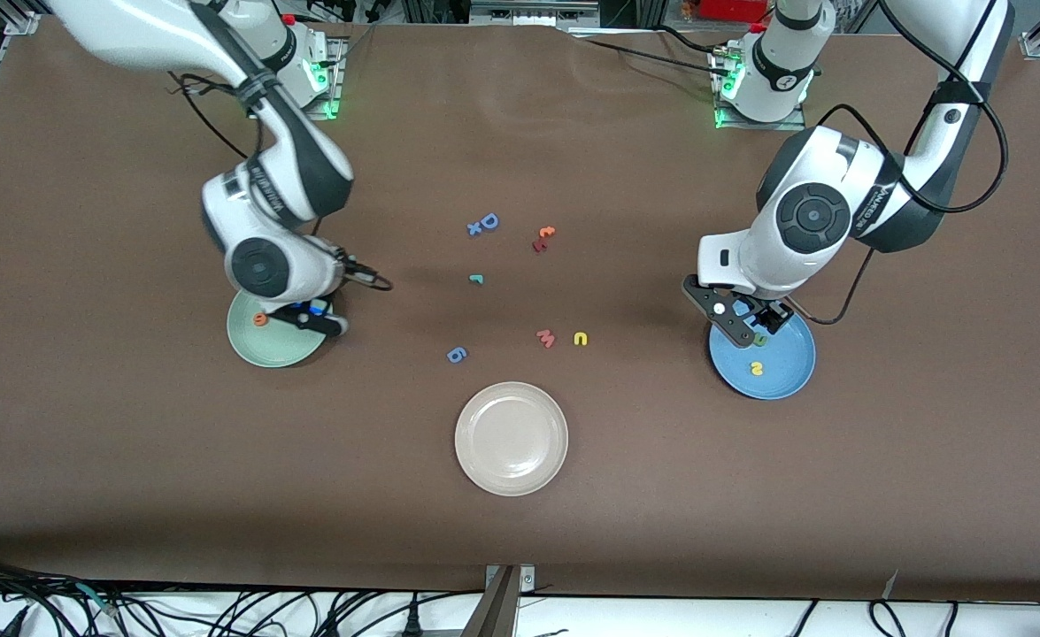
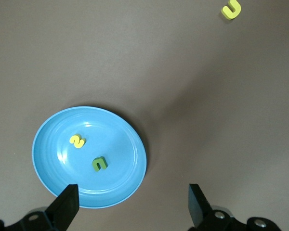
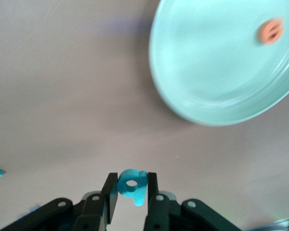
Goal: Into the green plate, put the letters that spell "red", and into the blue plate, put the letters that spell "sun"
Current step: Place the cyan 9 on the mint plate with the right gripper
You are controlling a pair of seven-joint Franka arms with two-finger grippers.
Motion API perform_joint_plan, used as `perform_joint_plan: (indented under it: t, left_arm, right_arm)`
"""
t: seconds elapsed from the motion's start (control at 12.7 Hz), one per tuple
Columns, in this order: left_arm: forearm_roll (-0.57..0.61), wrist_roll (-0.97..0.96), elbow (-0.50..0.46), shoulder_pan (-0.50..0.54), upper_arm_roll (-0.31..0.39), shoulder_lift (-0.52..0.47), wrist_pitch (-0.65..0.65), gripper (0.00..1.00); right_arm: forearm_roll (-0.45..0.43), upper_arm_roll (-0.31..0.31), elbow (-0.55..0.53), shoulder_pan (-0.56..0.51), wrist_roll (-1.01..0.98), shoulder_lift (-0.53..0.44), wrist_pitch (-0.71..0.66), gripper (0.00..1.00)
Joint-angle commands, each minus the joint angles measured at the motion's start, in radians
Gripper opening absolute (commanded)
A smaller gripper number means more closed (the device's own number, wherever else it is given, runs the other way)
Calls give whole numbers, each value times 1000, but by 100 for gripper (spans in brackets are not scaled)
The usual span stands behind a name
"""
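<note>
My right gripper [image 1: 319,318] is shut on the teal "d" [image 3: 132,185] and hangs by the rim of the green plate [image 1: 273,349], on the side toward the table's middle. An orange "e" [image 1: 260,319] lies in that plate [image 3: 216,82]. My left gripper [image 1: 745,323] stands open and holds nothing, over the edge of the blue plate [image 1: 781,367]. The yellow "s" [image 2: 77,141] and green "u" [image 2: 99,163] lie in that plate [image 2: 53,163]. A yellow "n" [image 1: 581,338] and a small teal "r" [image 1: 476,280] lie on the table near the middle.
A cream plate [image 1: 512,438] sits nearest the front camera. Loose letters lie mid-table: a blue "D" [image 1: 489,221] with a small "x", an orange and dark red pair [image 1: 543,238], a pink "w" [image 1: 545,337] and a blue "6" [image 1: 457,355].
</note>
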Motion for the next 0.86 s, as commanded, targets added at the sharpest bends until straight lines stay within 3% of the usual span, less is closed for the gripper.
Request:
perform_joint_plan:
  t: [0.0, 0.31, 0.79]
  left_arm:
    - [-23, 1, 2, 12, 4, -33, -30, 100]
    - [-20, 1, 2, 13, 7, -38, -62, 100]
    - [-20, 1, 5, 19, 7, -34, -65, 100]
  right_arm:
    - [22, 6, 4, -97, -180, 6, -16, 10]
    - [7, 0, 4, -211, -360, 102, 88, 10]
    - [-96, -20, 1, -215, -372, 169, 183, 12]
